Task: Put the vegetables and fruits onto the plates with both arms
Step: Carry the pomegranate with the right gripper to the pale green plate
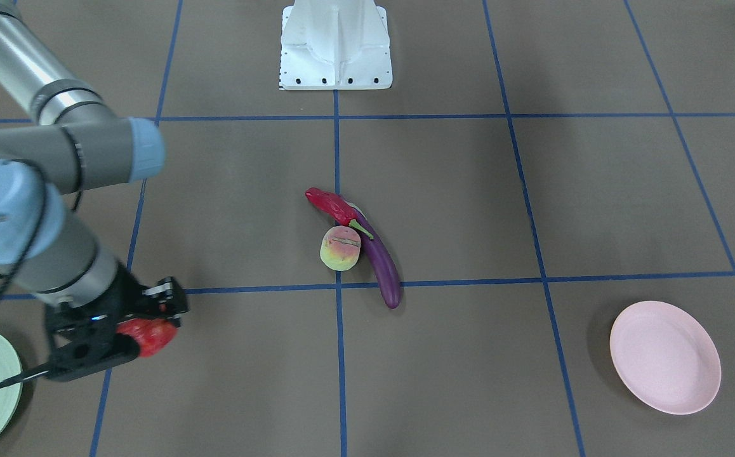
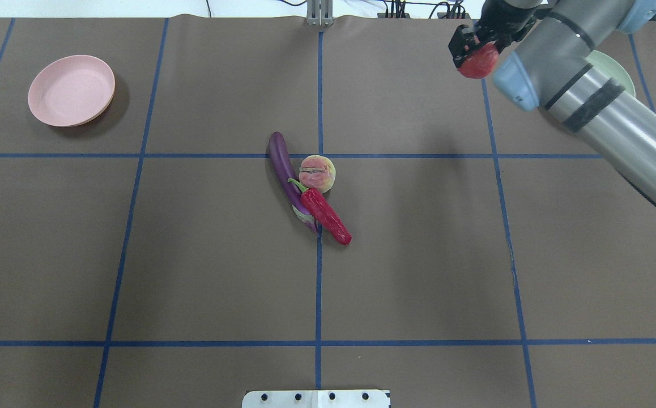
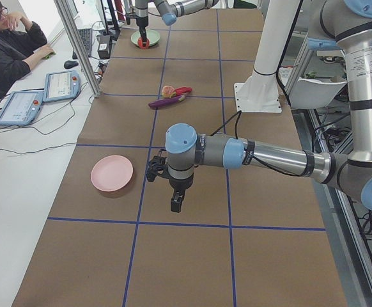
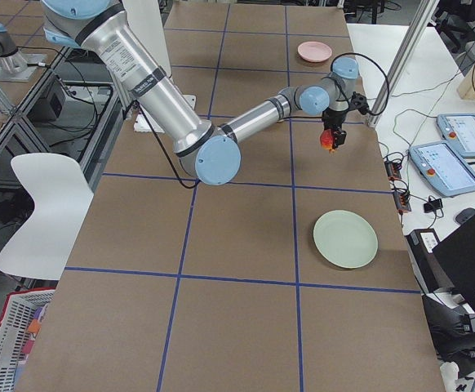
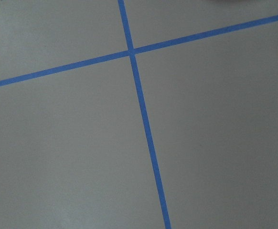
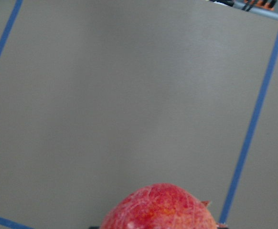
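My right gripper is shut on the red-orange pomegranate and holds it above the table, beside the mint green plate, which the arm partly hides. The pomegranate fills the bottom of the right wrist view. The purple eggplant, red chili pepper and yellow-green peach lie touching at the table's middle. The pink plate stands empty at the far left. My left gripper shows only in the exterior left view, near the pink plate. I cannot tell whether it is open or shut.
The white base block stands at the near edge. Blue tape lines cross the brown table. An operator sits at a side desk with tablets. A white chair stands beside the table.
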